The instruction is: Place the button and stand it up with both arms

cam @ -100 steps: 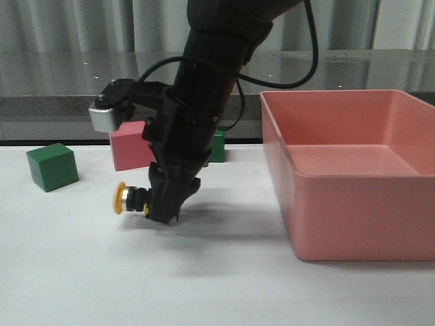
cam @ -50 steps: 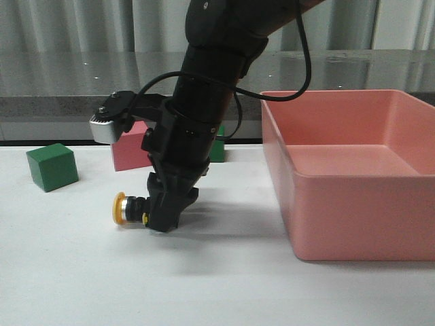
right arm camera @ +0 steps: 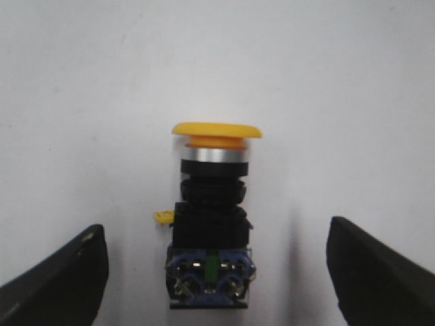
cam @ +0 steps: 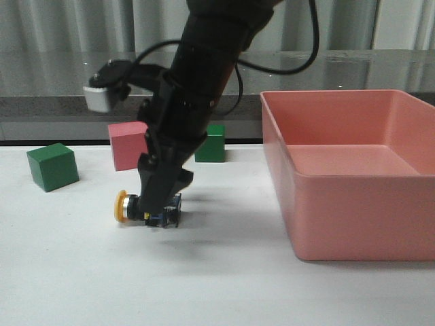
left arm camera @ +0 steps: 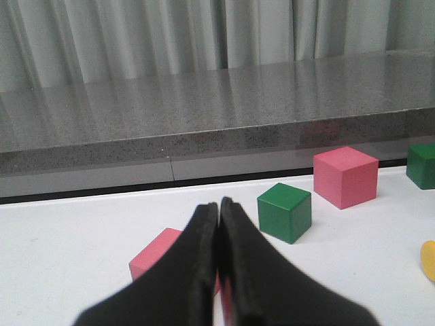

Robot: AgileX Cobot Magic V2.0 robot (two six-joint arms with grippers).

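Button (cam: pixel 146 208) lies on its side on the table (cam: pixel 204 285), between the spread right gripper (right arm camera: pixel 217 272) jaws, untouched. Left gripper (left arm camera: pixel 219 210) pressed together, empty. Button looks light, rigid; best pinched across the black body.

A: What is standing behind the white table (cam: pixel 81 285)?

B: A grey speckled ledge (cam: pixel 61 102) is running along the whole far edge, with a black strip lying just beneath it.

A: And above that?

B: Pale grey curtains (left arm camera: pixel 136 34) are hanging in vertical folds across the back. The ledge's glossy top is reflecting them faintly. Soft, even light is falling on the table, casting only dim shadows.
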